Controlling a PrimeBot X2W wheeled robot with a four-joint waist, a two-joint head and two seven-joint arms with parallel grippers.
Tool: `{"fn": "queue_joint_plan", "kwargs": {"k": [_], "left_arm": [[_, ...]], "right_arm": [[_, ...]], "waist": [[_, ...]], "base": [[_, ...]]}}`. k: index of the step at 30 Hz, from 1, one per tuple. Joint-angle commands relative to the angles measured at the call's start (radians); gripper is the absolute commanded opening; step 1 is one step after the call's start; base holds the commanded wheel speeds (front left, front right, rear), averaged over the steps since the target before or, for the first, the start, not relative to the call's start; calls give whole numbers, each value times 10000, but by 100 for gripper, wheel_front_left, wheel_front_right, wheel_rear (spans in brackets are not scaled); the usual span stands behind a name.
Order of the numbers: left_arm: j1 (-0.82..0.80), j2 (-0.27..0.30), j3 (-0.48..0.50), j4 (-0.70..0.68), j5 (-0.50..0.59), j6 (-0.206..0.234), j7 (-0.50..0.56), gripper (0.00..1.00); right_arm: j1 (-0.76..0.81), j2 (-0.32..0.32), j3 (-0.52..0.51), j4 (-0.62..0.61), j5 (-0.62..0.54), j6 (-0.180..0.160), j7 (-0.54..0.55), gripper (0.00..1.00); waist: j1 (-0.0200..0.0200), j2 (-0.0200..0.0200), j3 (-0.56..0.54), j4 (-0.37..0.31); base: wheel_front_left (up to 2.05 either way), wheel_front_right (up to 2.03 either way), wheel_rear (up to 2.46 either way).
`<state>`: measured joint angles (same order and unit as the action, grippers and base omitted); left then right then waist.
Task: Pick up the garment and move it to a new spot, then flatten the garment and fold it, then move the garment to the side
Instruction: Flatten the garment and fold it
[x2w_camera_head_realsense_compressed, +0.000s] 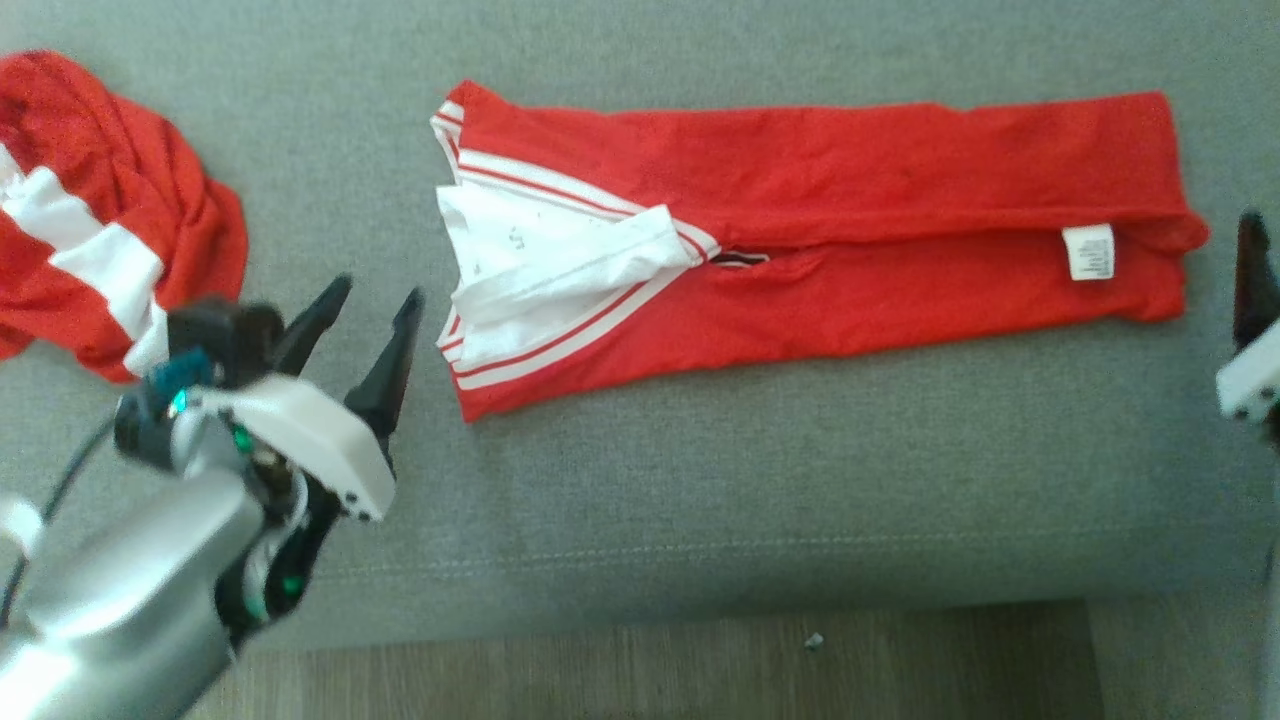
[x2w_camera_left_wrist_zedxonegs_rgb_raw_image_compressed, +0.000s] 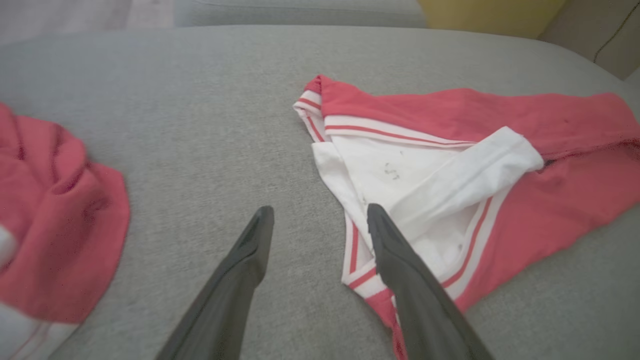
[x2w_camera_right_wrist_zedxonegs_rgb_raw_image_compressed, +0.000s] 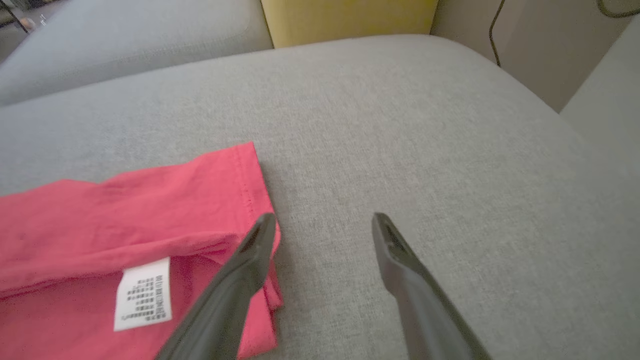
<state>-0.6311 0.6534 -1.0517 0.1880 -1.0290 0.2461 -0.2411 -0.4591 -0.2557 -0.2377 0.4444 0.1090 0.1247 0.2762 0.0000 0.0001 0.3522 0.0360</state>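
The garment (x2w_camera_head_realsense_compressed: 850, 230), red with a white striped collar, lies folded into a long band across the grey sofa seat (x2w_camera_head_realsense_compressed: 760, 480). Its collar end (x2w_camera_left_wrist_zedxonegs_rgb_raw_image_compressed: 415, 185) points left and a white label (x2w_camera_right_wrist_zedxonegs_rgb_raw_image_compressed: 142, 295) marks its right end. My left gripper (x2w_camera_head_realsense_compressed: 380, 295) hovers open just left of the collar, nothing between its fingers; in the left wrist view the right finger (x2w_camera_left_wrist_zedxonegs_rgb_raw_image_compressed: 400, 260) overlaps the collar edge. My right gripper (x2w_camera_right_wrist_zedxonegs_rgb_raw_image_compressed: 322, 220) stands open just off the garment's right end (x2w_camera_right_wrist_zedxonegs_rgb_raw_image_compressed: 200, 210), holding nothing; one of its fingers (x2w_camera_head_realsense_compressed: 1252, 275) shows at the head view's right edge.
A second red and white garment (x2w_camera_head_realsense_compressed: 95, 210) lies crumpled at the seat's far left. The seat's front edge and wooden floor (x2w_camera_head_realsense_compressed: 700, 660) run along the bottom. A yellow cushion (x2w_camera_right_wrist_zedxonegs_rgb_raw_image_compressed: 350, 17) stands behind the seat.
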Motion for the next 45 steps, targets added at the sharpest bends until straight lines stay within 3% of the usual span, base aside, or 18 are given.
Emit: {"fn": "queue_joint_plan", "kwargs": {"k": [1,7,13,19,24,36,37,39,45], "left_arm": [[95,286,613,-260,190,278,-146,100],[2016,-649,2540,-1630,2487,2035,-202,100],[3690,-1778,3535,-2509,5128,2556,-204,100],[4458,-2743,3908,-2693,6732,2339,-205,100],[4793,-3315,4205,-2637,7299,1888,-205,100],[5084,-4014,4986,-2458,7978,1001,-206,100],[5122,-4036,5021,-2428,8007,888,-206,100],[5166,-4019,5078,-2348,8141,688,-206,100],[5377,-3909,5485,-2220,8414,293,-206,100]], "right_arm": [[219,121,35,-467,-63,60,-198,100],[677,1079,-814,-463,120,60,-940,100],[166,1123,-1625,577,-23,60,-1117,100],[-634,478,-2696,2061,-922,60,-888,100],[-1231,-14,-3431,3212,-1928,60,-585,100],[-1818,77,-3406,5134,-2883,60,268,100],[-1829,110,-3328,5261,-2896,60,335,91],[-1853,170,-3092,5466,-2886,60,386,3],[-1813,-117,-2538,5424,-2517,60,-269,0]], "waist": [[0,-1,-347,-39],[0,-1,-995,228],[0,-1,-1311,998],[0,-1,-1332,1960],[0,-1,-1204,2494],[0,-1,-1156,2591],[0,-1,-1177,2547],[0,-1,-1229,2428],[0,-1,-1511,1830]], "base": [[0,0,0],[0,0,0],[0,0,0],[0,0,0],[0,0,0],[0,0,0],[0,0,0],[0,0,0],[0,0,0]]}}
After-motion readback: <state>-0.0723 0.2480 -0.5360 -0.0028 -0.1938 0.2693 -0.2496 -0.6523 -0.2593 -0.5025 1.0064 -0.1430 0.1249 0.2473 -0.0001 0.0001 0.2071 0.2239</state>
